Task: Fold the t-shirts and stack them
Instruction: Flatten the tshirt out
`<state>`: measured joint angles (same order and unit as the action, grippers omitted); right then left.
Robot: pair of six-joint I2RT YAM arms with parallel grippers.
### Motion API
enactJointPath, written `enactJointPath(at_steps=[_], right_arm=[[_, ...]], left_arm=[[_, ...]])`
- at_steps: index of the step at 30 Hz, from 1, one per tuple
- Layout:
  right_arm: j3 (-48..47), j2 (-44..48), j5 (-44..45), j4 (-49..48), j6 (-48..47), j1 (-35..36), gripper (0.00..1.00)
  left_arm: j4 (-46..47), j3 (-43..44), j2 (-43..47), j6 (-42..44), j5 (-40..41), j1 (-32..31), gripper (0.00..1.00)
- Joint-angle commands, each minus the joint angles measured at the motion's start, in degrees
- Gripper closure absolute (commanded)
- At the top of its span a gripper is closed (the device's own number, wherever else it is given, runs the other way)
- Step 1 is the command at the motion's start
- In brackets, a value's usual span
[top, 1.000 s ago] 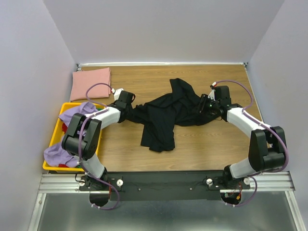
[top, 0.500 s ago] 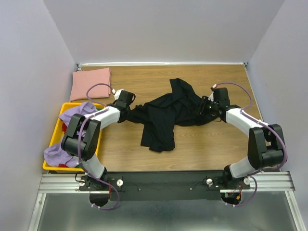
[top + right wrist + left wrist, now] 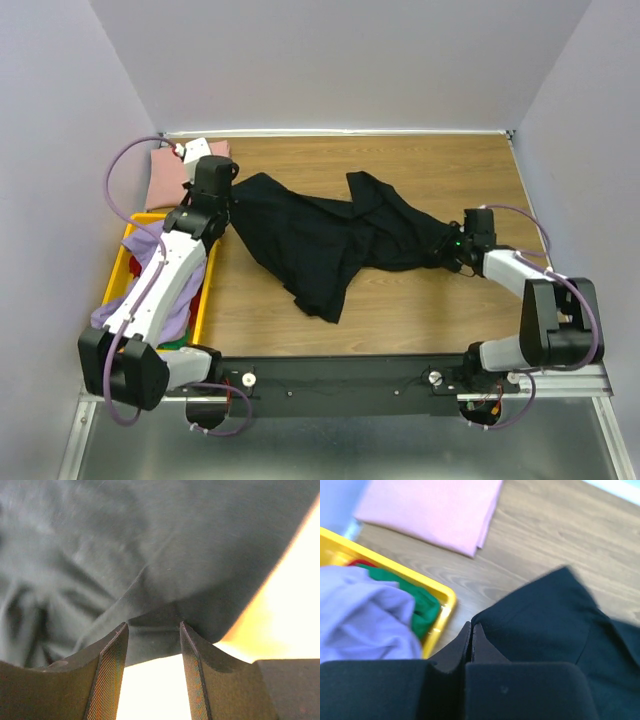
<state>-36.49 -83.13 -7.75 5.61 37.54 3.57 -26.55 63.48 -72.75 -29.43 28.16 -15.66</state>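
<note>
Three shirts: black shirt (image 3: 320, 235) pinched by left gripper (image 3: 212, 186); right gripper (image 3: 150, 672) agape at hem; pink shirt (image 3: 172, 178); lavender shirt (image 3: 360, 617).

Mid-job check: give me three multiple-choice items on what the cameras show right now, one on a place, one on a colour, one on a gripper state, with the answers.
1. Where does the folded pink shirt lie?
A. in the crate
B. on the table's far left corner
C. under the right arm

2. What colour is the crate beside the left arm?
A. yellow
B. blue
C. white

3. How does the left gripper stand?
A. wide open above the wood
B. shut on the purple shirt
C. shut on the black shirt

Answers: 1 B, the top view shows it flat on the wood beyond the crate. 2 A, its rim is yellow in both views. 3 C, the left wrist view shows the fingers together at the black cloth's edge.
</note>
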Motion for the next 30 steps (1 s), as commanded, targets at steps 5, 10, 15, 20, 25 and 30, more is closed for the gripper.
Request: enactJointPath(at_steps=[5, 10, 15, 20, 25, 30], right_arm=[[7.22, 13.07, 7.04, 8.72, 7.11, -7.53, 0.46], [1.18, 18.02, 5.05, 5.75, 2.65, -4.47, 0.39], [-12.18, 3.35, -0.68, 4.15, -5.80, 4.67, 0.39], [-21.59, -9.92, -4.38, 0.46, -7.30, 9.61, 0.39], [-28.28, -22.93, -10.00, -0.33, -8.45, 10.05, 0.39], [-27.24, -26.64, -4.22, -0.42, -5.91, 8.30, 0.39]], left_arm=[[-6.85, -0.46, 8.76, 4.73, 2.17, 1.69, 1.00], [-4.58, -7.75, 13.16, 4.03, -6.97, 1.69, 1.00], [-2.28, -11.19, 13.25, 2.27, -11.46, 1.69, 1.00], [-2.28, -11.63, 12.63, 2.10, -12.52, 1.77, 1.00], [-1.49, -12.33, 12.90, 2.01, -13.13, 1.77, 1.00], [-1.05, -12.86, 12.11, 1.92, -13.57, 1.95, 1.00]])
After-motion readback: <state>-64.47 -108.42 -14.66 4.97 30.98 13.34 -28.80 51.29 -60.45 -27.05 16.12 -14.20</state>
